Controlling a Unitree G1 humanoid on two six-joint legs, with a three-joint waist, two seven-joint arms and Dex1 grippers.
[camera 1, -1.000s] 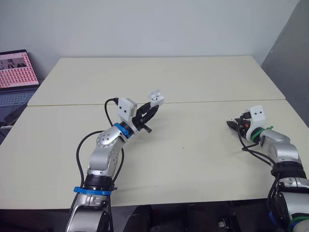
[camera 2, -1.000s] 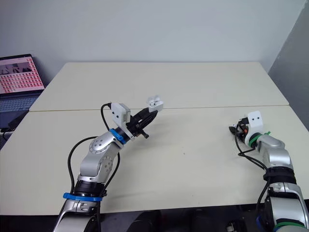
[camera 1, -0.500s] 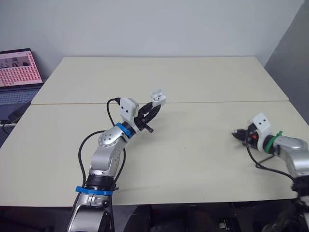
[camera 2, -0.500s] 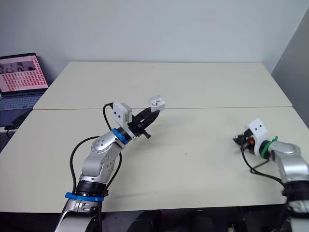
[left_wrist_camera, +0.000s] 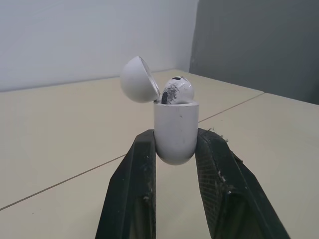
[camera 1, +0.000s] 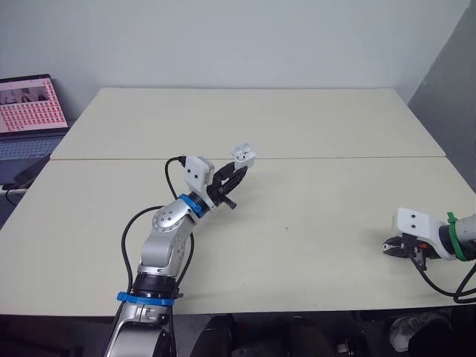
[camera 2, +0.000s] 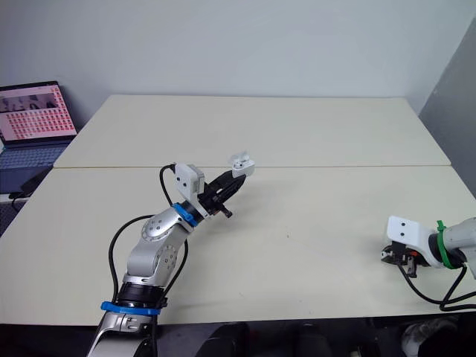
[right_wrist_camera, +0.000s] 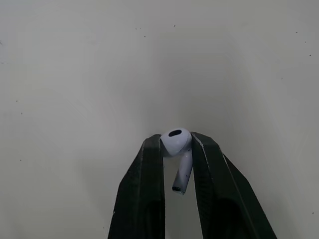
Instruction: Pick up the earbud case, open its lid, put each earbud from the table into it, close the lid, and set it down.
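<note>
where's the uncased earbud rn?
The earbud is pinched in the right tool, over the right front of the table, far right of the open earbud case held by the left tool.

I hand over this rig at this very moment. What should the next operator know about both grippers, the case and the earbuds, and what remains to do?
Left gripper: shut on the earbud case, held up over the middle of the table, with the lid open.
Right gripper: shut on the second earbud, near the table's front right edge, well apart from the case.
Done: case picked up, lid opened, first earbud seated in the case.
Left: bring the second earbud to the case, put it in, close the lid, set the case down.
</note>
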